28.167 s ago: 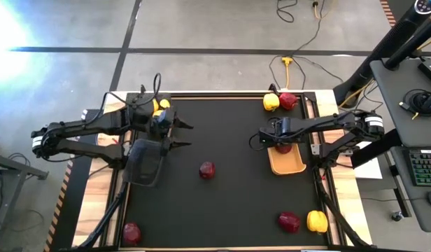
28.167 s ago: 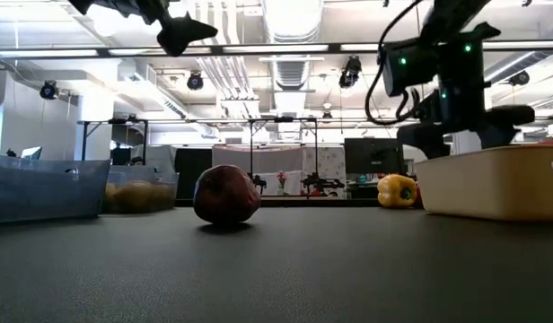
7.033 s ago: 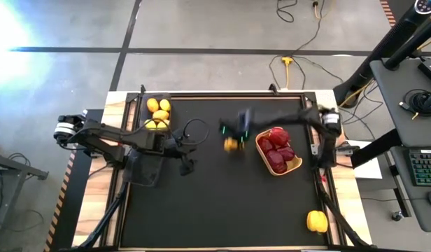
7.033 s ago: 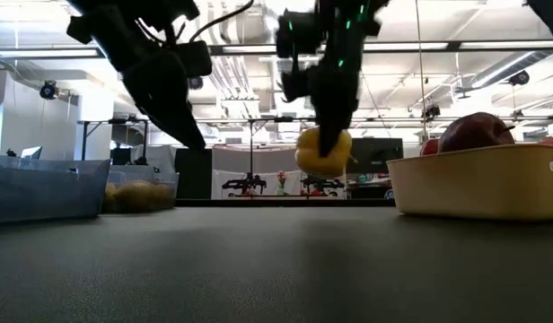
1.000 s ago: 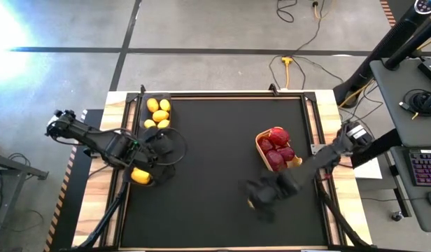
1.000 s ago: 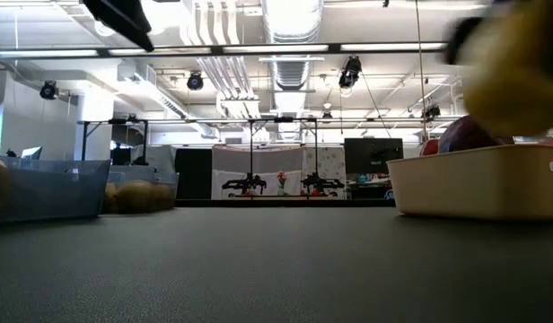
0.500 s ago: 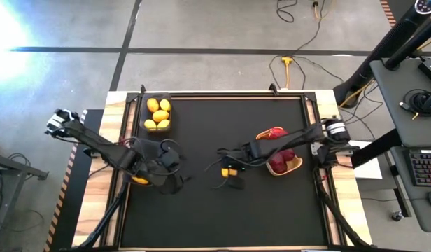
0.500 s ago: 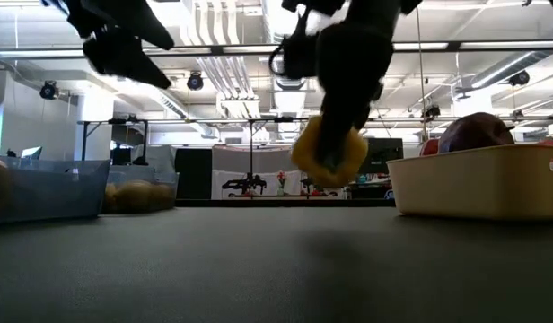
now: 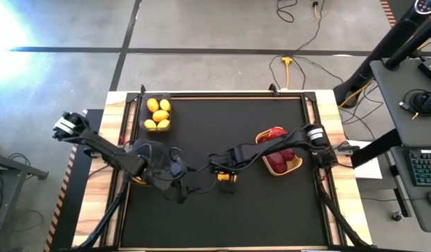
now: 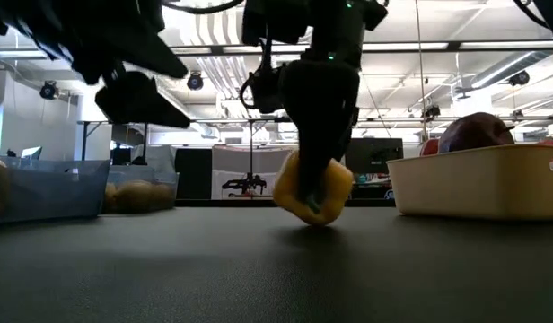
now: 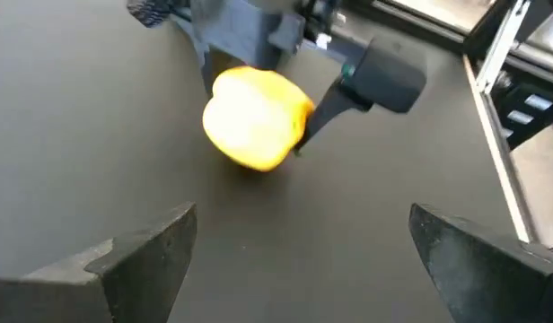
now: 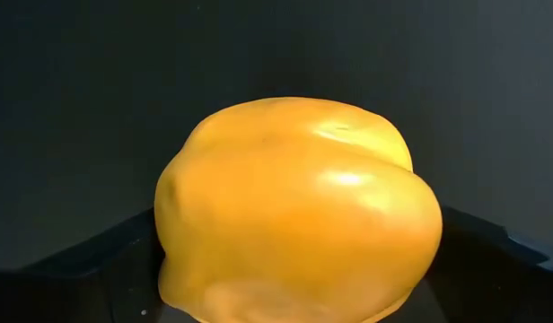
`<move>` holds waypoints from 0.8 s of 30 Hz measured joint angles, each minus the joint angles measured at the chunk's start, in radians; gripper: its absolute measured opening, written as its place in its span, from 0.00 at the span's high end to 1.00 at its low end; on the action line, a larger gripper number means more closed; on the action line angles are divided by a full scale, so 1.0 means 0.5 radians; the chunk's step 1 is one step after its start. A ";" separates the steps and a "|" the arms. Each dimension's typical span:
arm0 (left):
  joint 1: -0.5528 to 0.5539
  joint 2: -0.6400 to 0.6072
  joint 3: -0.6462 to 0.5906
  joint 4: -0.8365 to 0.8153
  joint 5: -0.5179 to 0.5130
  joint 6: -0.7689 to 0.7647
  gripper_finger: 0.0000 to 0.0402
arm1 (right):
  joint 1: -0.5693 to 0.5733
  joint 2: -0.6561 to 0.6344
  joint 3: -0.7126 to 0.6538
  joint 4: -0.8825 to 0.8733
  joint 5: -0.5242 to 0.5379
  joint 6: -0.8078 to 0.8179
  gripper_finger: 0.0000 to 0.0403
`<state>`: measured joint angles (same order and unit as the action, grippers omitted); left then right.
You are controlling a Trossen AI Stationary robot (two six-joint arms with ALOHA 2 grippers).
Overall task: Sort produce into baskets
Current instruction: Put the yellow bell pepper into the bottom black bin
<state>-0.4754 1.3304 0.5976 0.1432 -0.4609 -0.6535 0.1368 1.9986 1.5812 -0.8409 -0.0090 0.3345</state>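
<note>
A yellow pepper (image 9: 226,177) sits low at the middle of the black mat, with my right gripper (image 9: 225,175) shut on it. My left gripper (image 9: 182,185) hovers open just left of it, its two fingers (image 11: 146,256) spread wide and pointing at the pepper (image 11: 254,117). Several yellow lemon-like pieces lie in the far black mesh basket (image 9: 145,105). One yellow piece (image 9: 138,179) lies in the nearer black basket (image 9: 142,155), under my left arm. Dark red pieces fill the orange-tan basket (image 9: 297,165). My right gripper pinches the pepper by two opposite sides (image 12: 182,269) between its fingers. The fingers come from above, slanting down from the table's right. The pepper is tilted, and its lower end (image 10: 317,221) is down at the mat; whether it rests there I cannot tell.
The orange-tan basket's wall (image 10: 474,184) stands right of the pepper, the two black baskets (image 10: 43,188) at the left. Bare mat stretches from the pepper to the near edge. Both arms reach in over the mat's middle.
My right gripper has carried the pepper from the near right part of the mat toward the far left, to the middle, then lowered it to the mat. My left gripper has swung from over the nearer black basket toward the right and down, toward the pepper.
</note>
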 joint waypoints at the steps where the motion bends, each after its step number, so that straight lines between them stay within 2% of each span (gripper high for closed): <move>1: 0.004 0.037 0.000 0.035 0.001 0.020 0.03 | 0.000 0.012 0.037 -0.066 0.000 0.002 0.04; 8: 0.100 0.289 0.143 0.133 0.032 0.359 0.03 | 0.002 0.014 0.391 -0.433 0.002 0.014 0.01; 16: 0.385 0.455 0.298 0.126 0.376 0.565 0.03 | 0.044 -0.002 0.866 -1.040 0.008 0.086 0.01; 19: 0.464 0.487 0.322 0.127 0.444 0.683 0.03 | 0.097 -0.043 0.940 -1.206 0.018 0.212 0.01; 24: 0.533 0.603 0.379 0.115 0.540 0.906 0.03 | 0.191 -0.133 0.937 -1.269 0.054 0.448 0.01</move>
<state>-0.2089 1.6318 0.7872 0.2005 -0.1911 -0.2006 0.2320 1.9322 2.0499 -1.4753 0.0179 0.5583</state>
